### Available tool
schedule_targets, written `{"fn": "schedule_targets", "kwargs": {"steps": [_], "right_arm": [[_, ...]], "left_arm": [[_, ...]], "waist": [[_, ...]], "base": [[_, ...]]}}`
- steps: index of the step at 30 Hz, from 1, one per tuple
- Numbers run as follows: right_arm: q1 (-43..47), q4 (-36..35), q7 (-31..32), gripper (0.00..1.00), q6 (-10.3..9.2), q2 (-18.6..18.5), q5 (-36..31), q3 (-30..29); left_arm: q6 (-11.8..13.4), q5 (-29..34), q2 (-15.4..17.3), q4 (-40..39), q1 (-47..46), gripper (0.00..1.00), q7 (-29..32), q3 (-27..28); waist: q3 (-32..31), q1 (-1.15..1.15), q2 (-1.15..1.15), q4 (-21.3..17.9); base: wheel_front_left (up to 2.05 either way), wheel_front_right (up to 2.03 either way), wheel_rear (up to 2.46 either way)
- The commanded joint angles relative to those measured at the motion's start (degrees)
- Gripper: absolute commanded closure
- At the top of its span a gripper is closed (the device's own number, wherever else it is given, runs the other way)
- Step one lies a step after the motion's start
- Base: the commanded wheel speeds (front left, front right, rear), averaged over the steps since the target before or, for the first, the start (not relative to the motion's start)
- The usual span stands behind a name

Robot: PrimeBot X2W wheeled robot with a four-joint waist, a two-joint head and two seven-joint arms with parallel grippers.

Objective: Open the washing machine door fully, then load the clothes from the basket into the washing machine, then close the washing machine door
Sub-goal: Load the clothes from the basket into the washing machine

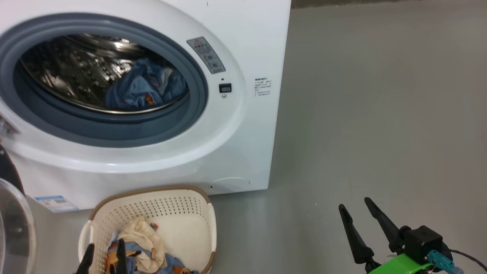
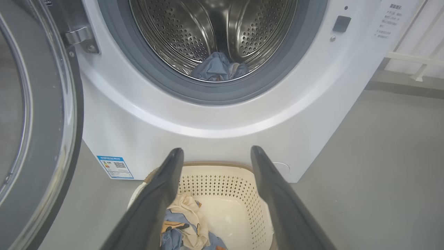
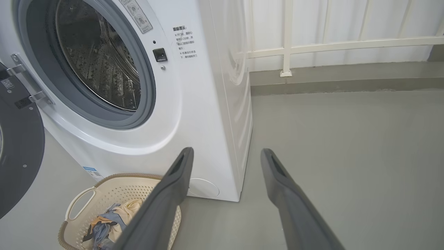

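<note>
1. One washer (image 1: 243, 152), with one drum (image 2: 194, 31) and one door (image 2: 52, 121).
2. One hinge (image 2: 81, 38) on door.
3. One small black square (image 1: 225, 88) on washer front.
4. One round cap (image 3: 203, 187) low on washer front.
5. Three labels: one blue label (image 2: 114, 166), one grey warning label (image 1: 206, 55), one text label (image 1: 263, 87).
6. One basket (image 1: 182, 205), two handles (image 1: 213, 228).
7. Two heaps: drum clothes (image 1: 144, 87), basket clothes (image 1: 144, 236); pieces in each not possible to count.
8. Two grippers: left gripper (image 2: 216, 150), right gripper (image 3: 227, 150); two fingers (image 3: 277, 180) each, four in all.
9. One white railing (image 3: 312, 47) behind.
</note>
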Motion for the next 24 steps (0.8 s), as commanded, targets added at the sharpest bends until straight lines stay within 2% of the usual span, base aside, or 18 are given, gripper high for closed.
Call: {"fn": "schedule_targets", "kwargs": {"steps": [1, 10, 19, 24], "right_arm": [[-2.1, -1.5, -0.7, 0.00, 0.35, -0.2, -0.2, 1.5], [-5.7, -2.8, -0.7, 0.00, 0.35, -0.6, -0.8, 1.9], [-9.5, -4.3, -0.7, 0.00, 0.35, -0.9, -1.5, 1.8], [-11.1, -5.0, -0.7, 0.00, 0.35, -0.5, -1.8, 2.2]], "left_arm": [[-0.2, -0.7, 0.2, 0.0, -3.4, 0.00, -0.4, 1.4], [-1.3, -1.6, 0.2, 9.2, -13.8, 0.00, -0.4, 0.0], [-2.8, -0.2, 0.3, 18.8, -24.6, 0.00, -0.4, 1.9], [-3.0, 1.0, 1.5, 24.8, -29.2, 0.00, -0.4, 3.4]], "waist": [[2.0, 0.00, 0.00, -0.3], [13.1, 0.00, 0.00, -1.1], [23.2, 0.00, 0.00, -1.6], [26.9, 0.00, 0.00, -2.4]], "base": [[0.00, 0.00, 0.00], [0.00, 0.00, 0.00], [0.00, 0.00, 0.00], [0.00, 0.00, 0.00]]}}
